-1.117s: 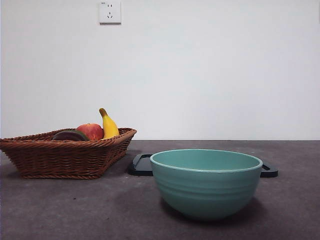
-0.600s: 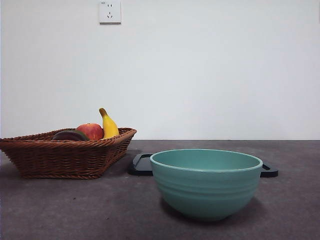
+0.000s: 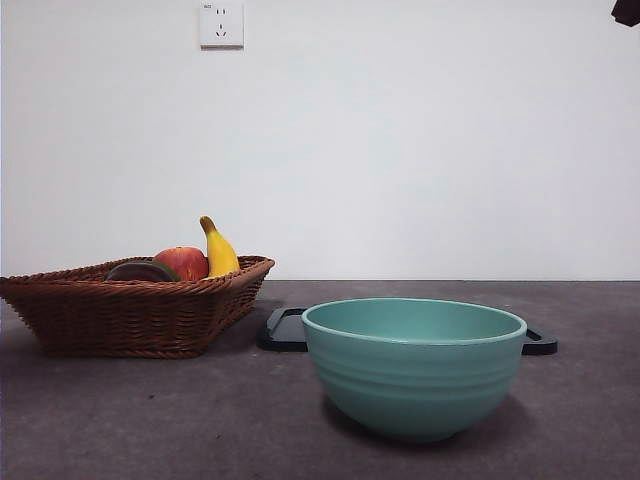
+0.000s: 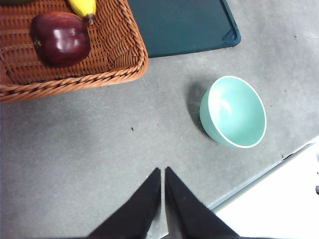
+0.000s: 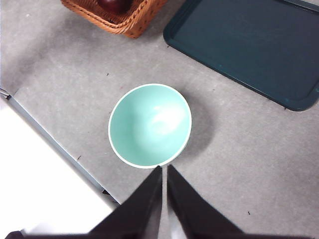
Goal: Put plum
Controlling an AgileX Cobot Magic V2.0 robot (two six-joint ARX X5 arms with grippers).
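The plum (image 4: pixel 61 39) is a glossy dark maroon fruit lying in the wicker basket (image 4: pixel 119 64) next to a banana (image 4: pixel 83 6). Its edge also shows in the right wrist view (image 5: pixel 114 4). In the front view a dark fruit top (image 3: pixel 140 271) rises over the basket rim (image 3: pixel 120 300), left of the red apple (image 3: pixel 182 262); I cannot tell whether it is the plum. My left gripper (image 4: pixel 163 169) is shut and empty, high over bare table, apart from the basket. My right gripper (image 5: pixel 164 167) is shut and empty, high over the teal bowl's (image 5: pixel 149 124) rim.
The empty teal bowl (image 3: pixel 414 365) stands in front, near the table edge (image 4: pixel 249 184). A dark flat tray (image 5: pixel 249 45) lies behind it, beside the basket. A green fruit edge (image 4: pixel 15 1) shows in the basket. A black arm tip (image 3: pixel 627 10) shows at the front view's top right.
A black arm tip has come into the front view's top right corner. The fruit, basket, bowl and tray have not moved.
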